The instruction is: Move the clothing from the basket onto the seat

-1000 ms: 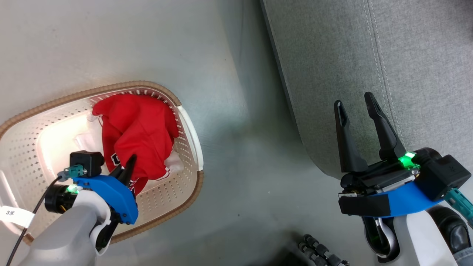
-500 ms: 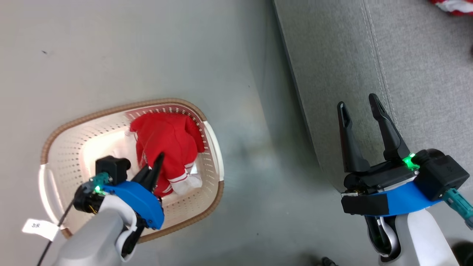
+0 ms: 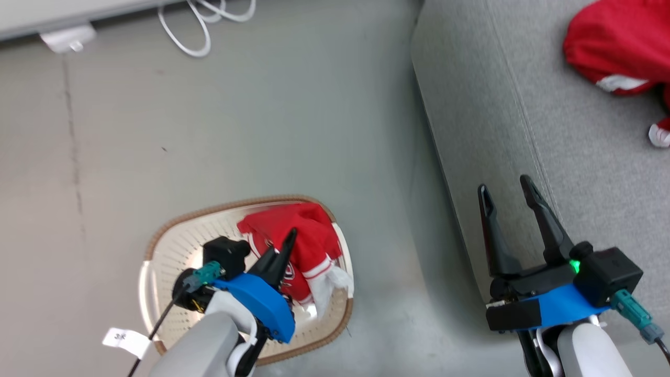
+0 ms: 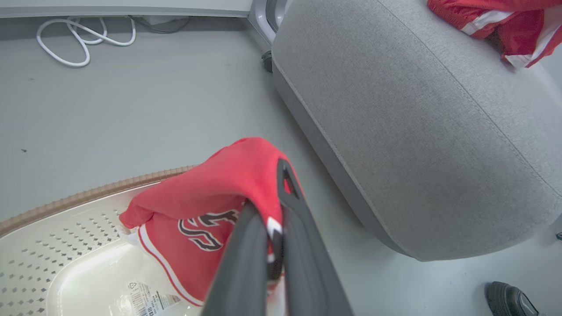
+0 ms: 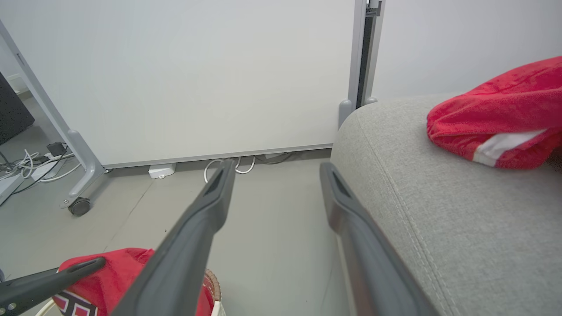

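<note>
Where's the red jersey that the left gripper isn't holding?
The jersey lies at the head view's upper right on the grey sofa, beyond the right gripper.

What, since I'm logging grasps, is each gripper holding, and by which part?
Left gripper pinches the red jersey by a bunched fold near its white-trimmed edge. Right gripper stands open, empty.

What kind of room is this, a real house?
Probably a lab or office mocked up like a living room: a grey sofa and laundry basket stand on bare floor, near a white partition on wheels and loose cables.
</note>
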